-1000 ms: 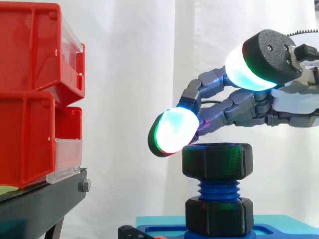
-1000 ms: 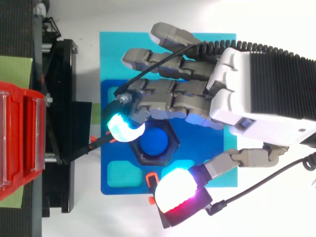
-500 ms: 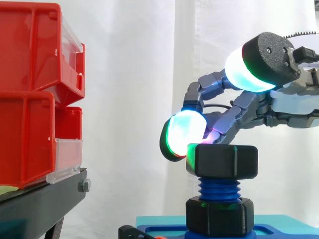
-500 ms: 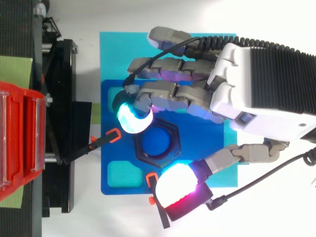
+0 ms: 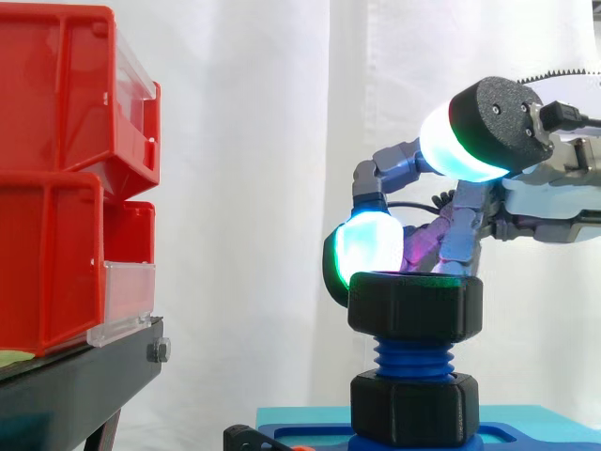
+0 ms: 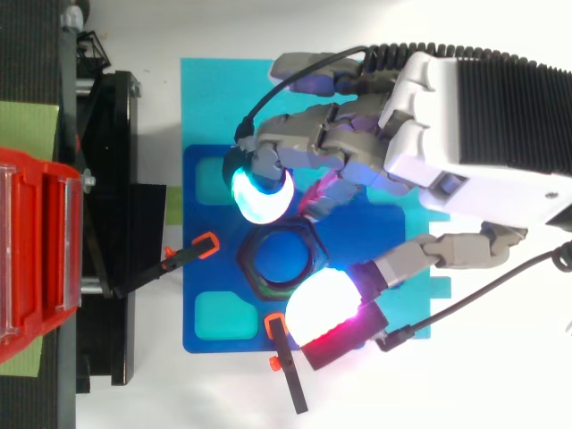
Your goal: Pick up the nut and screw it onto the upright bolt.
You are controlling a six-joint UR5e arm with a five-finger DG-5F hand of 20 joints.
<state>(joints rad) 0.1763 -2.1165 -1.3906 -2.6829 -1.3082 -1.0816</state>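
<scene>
White curtain behind. Black hexagonal nut sits on the ribbed blue bolt — hand over it; whether it grips cannot be told.

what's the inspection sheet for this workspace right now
surface: dark blue plastic plate on a cyan mat.
job's things: black hexagonal plastic nut sits on top of the blue threaded upright bolt; bare thread shows below it, above a second black hexagonal nut at the bolt's foot.
clutter: two orange-tipped black clamps at the plate's edge.
hand: grey and white robot hand over the top nut.
cables: black cables on the hand, one coiled.
surroundings: red plastic bins stacked on a black stand; white curtain behind.
</scene>
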